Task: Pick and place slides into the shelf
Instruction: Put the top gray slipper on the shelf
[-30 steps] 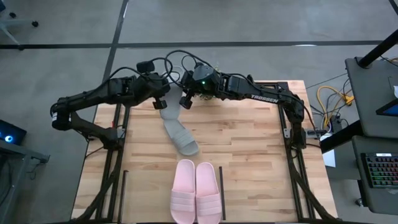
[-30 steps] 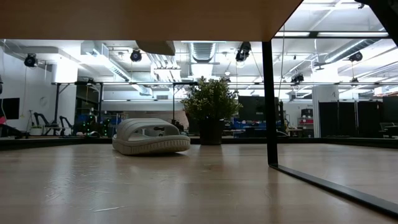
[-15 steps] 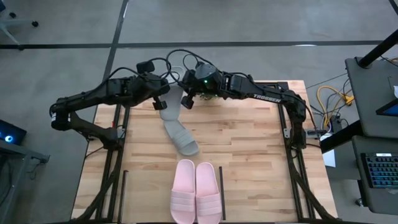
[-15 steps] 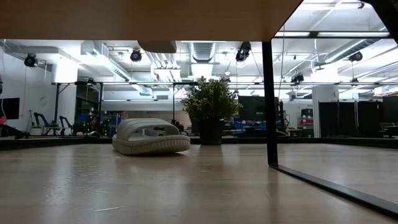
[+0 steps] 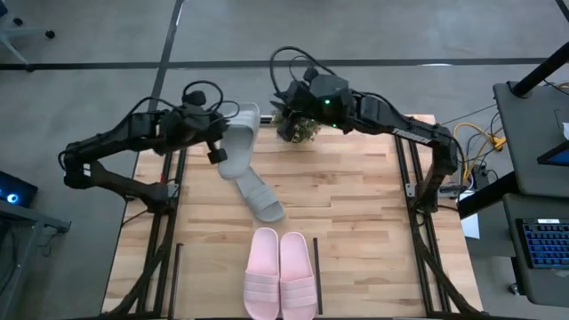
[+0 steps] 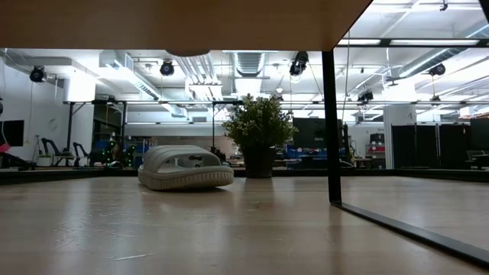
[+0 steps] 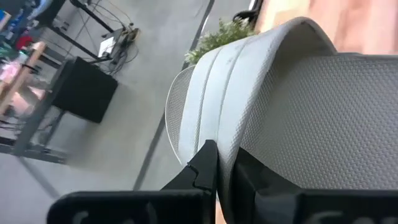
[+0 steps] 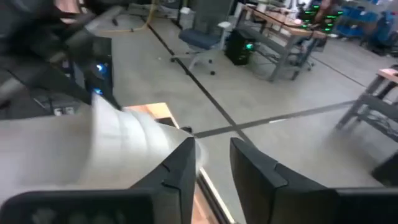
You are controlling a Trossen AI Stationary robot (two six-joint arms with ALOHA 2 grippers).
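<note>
My left gripper (image 5: 216,151) (image 7: 224,158) is shut on one grey-green slide (image 5: 240,135) (image 7: 292,106), raised over the table's far left. The other grey-green slide (image 5: 263,197) (image 6: 186,168) lies sole down on the table, mid-left. The pink pair (image 5: 280,274) lies side by side at the near edge, in the shelf, whose black upright bar (image 6: 330,122) shows in the low view. My right gripper (image 5: 284,117) (image 8: 214,149) hovers open by the far edge, to the right of the raised slide and apart from it. My left gripper pinches the raised slide's strap edge (image 7: 231,140) between its two fingers. One finger lies on the smooth ribbed side and the other on the dotted face. The fingers come from the table's left, slanting down. The slide is lifted clear of the table and tilted.
A small potted plant (image 5: 299,130) (image 6: 258,141) stands at the far edge, just under my right gripper. Black arm frames run along both table sides (image 5: 164,222) (image 5: 418,231). Bare wood (image 5: 356,204) lies to the right of the slides.
My left gripper has gone toward the table's left edge and slightly up, carrying the grey-green slide, which has turned and now sits farther left. My right gripper has come away from that slide, rising and drawing back toward the far right.
</note>
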